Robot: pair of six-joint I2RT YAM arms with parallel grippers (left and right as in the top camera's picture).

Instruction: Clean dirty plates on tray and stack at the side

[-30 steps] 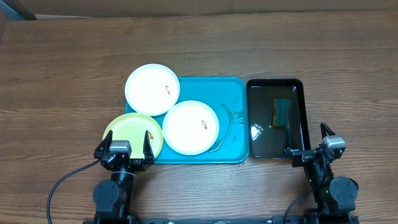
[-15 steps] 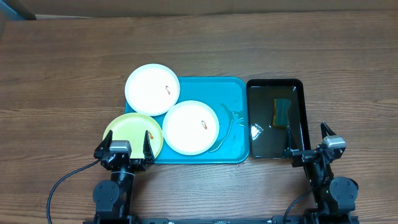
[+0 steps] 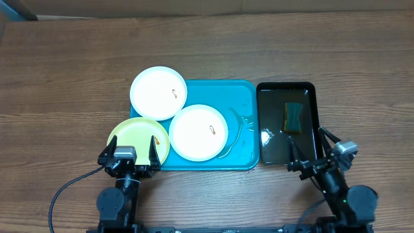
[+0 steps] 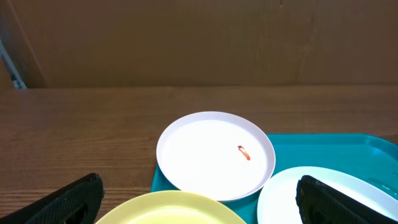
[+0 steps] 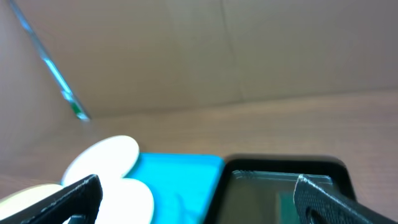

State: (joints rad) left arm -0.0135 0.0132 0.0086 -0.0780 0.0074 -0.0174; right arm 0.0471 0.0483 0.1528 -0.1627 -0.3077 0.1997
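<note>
Overhead: three dirty plates [image 3: 198, 132] lie on the tray [image 3: 242, 94] or overhang its left rim. A sponge [image 3: 294, 117] sits in the black tray [image 3: 275, 145] just right of it. The left claw [image 3: 129, 154] and right claw [image 3: 309, 149] hang released and empty, nearside of the tray.
Left wrist: one white plate's orange smear is unwiped.
Right wrist: blurred, fingers spread.
Cleaning looks unstarted; next the right claw likely fetches the sponge

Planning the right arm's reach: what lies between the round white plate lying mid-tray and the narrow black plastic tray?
Overhead view: only the bare floor of the turquoise plastic tray, with a clear liquid streak, between that white plate and the black tray.
</note>
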